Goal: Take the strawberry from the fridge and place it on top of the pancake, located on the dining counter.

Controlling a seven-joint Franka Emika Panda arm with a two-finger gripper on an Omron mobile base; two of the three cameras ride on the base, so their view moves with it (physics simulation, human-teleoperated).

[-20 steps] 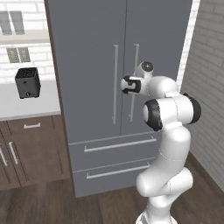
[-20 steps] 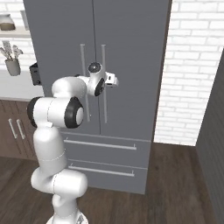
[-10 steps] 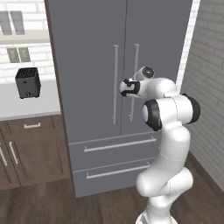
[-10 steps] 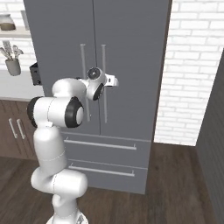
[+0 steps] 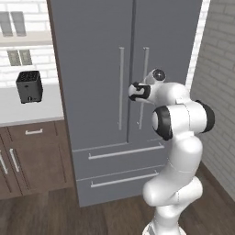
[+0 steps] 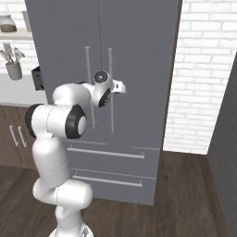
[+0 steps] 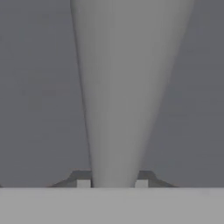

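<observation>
**Pincer clamped on the fridge's right door handle**

I see the fridge's right door just beginning to open, the left door and the two lower drawers closed; the strawberry is still hidden from me and I cannot tell where it sits. My pincer [image 7: 112, 183] is closed on the right door handle [image 7: 127, 87]; in the hand view the pale bar runs up between the two dark fingertips [image 7: 83, 180], touching both. From the left base view the hand meets that handle [image 5: 143, 69] around its middle. A small black appliance [image 5: 29, 86] stands on the kitchen counter [image 5: 27, 112] left of the fridge.
</observation>
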